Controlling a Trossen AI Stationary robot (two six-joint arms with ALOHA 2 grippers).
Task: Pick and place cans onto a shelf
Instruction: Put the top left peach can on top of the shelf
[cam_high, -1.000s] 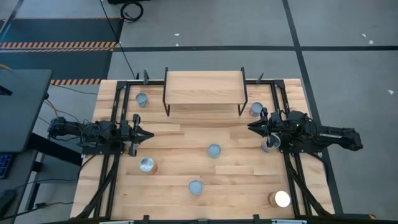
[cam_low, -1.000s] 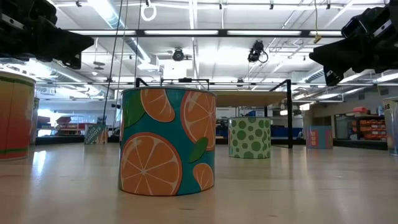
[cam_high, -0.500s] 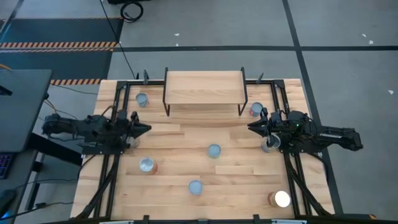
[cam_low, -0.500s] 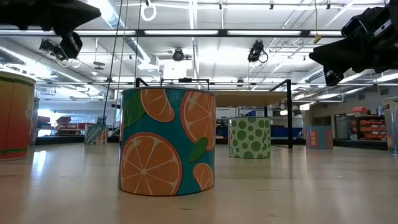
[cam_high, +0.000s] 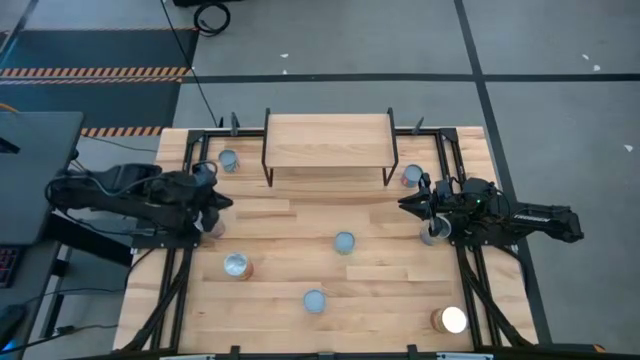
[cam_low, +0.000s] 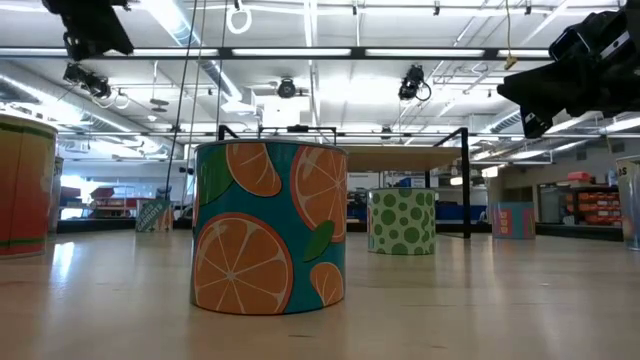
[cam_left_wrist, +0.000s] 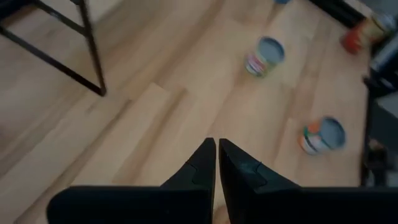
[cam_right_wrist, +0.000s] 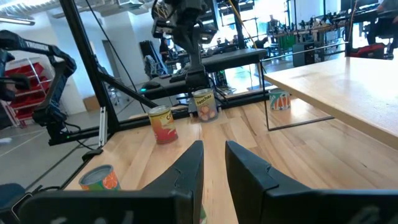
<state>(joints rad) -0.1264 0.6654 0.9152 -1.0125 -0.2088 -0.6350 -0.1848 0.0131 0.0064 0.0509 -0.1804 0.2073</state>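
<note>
The light-wood shelf (cam_high: 328, 140) stands on black legs at the table's far middle, with nothing on it. Several cans stand upright on the tabletop: one at each side of the shelf (cam_high: 228, 160) (cam_high: 412, 176), one in the middle (cam_high: 344, 242), and an orange-printed one (cam_low: 268, 228) near the front. My left gripper (cam_high: 224, 203) is shut and empty above the left side; its joined fingers show in the left wrist view (cam_left_wrist: 216, 149). My right gripper (cam_high: 405, 205) is slightly open and empty at the right; a can (cam_high: 433, 232) stands under its wrist.
More cans stand at the near left (cam_high: 237, 265), near middle (cam_high: 314, 300) and near right corner (cam_high: 452, 320). Black frame rails (cam_high: 180, 190) run along both table sides. There is bare wood in front of the shelf (cam_high: 330, 205).
My left gripper has drawn back toward the table's left edge and risen, still showing at the low view's top left. Its fingers stay shut. My right arm and the cans have kept still.
</note>
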